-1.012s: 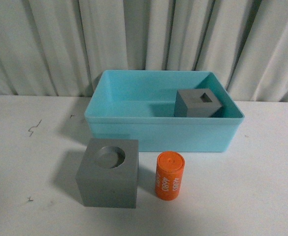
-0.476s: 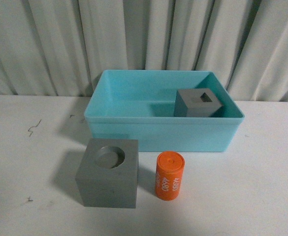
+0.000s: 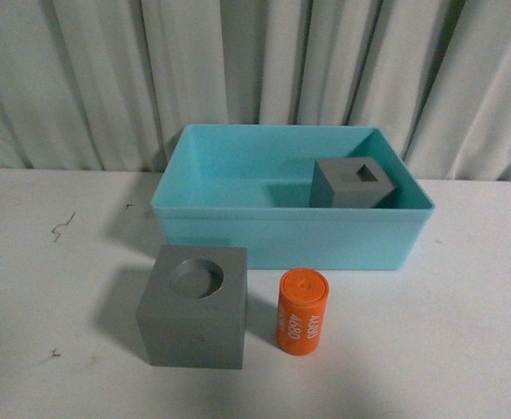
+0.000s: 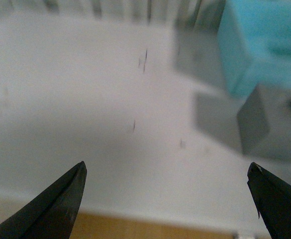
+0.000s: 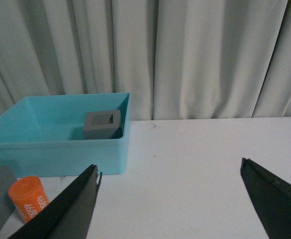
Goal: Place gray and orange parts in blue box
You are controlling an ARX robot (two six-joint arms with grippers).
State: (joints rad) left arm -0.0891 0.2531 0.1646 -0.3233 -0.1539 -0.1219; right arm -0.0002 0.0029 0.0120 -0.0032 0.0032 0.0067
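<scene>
Two parts stand on the counter (image 3: 54, 288) at 6 o'clock of the blue box (image 3: 290, 240): gray cube (image 3: 192, 305), and upright orange cylinder (image 3: 301, 312) at its 3 o'clock. Both jaws are wide and empty; the left jaws seem nearer the cube.

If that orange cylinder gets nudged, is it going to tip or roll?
The orange cylinder stands upright and is taller than wide, so a high push would probably tip it. Once on its round side, it would likely roll.
</scene>
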